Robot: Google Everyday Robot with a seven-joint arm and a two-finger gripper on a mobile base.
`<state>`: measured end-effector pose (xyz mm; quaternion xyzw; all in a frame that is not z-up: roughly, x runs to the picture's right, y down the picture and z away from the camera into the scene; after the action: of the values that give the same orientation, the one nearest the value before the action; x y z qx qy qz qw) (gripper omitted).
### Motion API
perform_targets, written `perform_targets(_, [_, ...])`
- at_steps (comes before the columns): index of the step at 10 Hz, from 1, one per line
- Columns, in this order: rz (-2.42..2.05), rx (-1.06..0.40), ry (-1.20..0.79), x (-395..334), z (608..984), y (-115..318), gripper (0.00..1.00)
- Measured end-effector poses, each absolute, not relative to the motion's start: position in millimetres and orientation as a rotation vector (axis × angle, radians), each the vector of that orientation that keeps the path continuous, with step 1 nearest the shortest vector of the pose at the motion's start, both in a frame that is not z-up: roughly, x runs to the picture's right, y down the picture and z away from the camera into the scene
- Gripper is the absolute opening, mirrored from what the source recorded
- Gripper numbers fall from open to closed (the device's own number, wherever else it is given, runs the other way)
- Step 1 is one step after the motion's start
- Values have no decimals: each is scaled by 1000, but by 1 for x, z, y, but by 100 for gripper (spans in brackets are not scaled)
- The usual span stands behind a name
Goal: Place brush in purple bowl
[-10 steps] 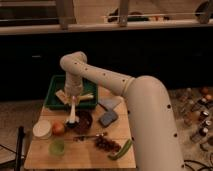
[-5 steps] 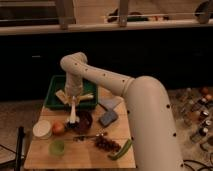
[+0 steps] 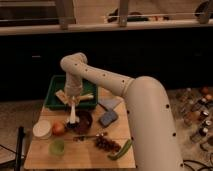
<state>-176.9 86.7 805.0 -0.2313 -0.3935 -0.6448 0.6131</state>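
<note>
The purple bowl point(image 3: 84, 121) stands on the wooden table, left of centre. My gripper point(image 3: 73, 103) hangs just above the bowl's left side, at the end of the white arm. The brush point(image 3: 73, 115) hangs upright from the gripper, its white handle pointing down, its lower end inside or at the rim of the bowl. The brush's dark head is hard to make out against the bowl.
A green tray point(image 3: 56, 93) lies behind the bowl. A white bowl point(image 3: 42, 129), an orange fruit point(image 3: 59, 128) and a light-green cup point(image 3: 57, 147) are to the left. A blue sponge point(image 3: 108, 118), a knife point(image 3: 90, 136), dark grapes point(image 3: 106, 143) and a green vegetable point(image 3: 121, 149) lie to the right and front.
The arm and brush have stayed nearly still over the bowl; at most a slight lowering.
</note>
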Motion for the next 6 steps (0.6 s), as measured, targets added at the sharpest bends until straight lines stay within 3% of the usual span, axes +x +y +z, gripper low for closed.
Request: perform_targets(6, [-1460,-578,-948,-167,797,120,0])
